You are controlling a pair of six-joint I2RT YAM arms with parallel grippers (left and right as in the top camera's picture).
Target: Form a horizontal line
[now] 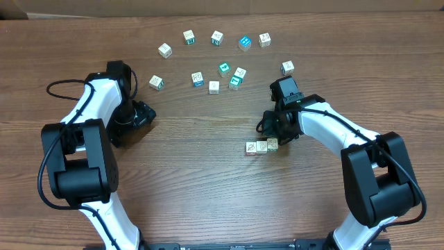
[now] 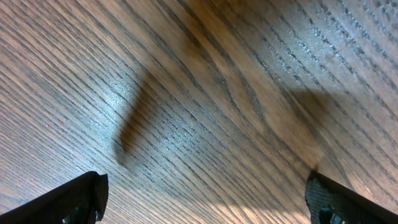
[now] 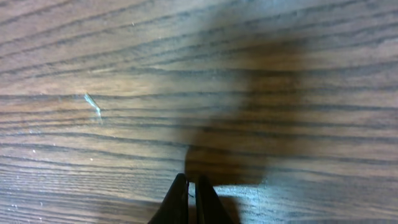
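Plainly empty, the right gripper (image 3: pixel 189 198) had its black fingers pressed together with nothing between them, pointed at the bare brown wooden table (image 3: pixel 93 50). It sat just behind the horizontal line (image 1: pixel 261 146), a short row of small white-sided picture cubes touching side by side, and a closed tip there looked better suited to nudging the row straight than to grasping. Well apart, the left gripper (image 2: pixel 208 199) was spread wide over bare wood, probably parked clear, while the loose white and teal picture cubes (image 1: pixel 214 87) lay scattered along the table's far side.
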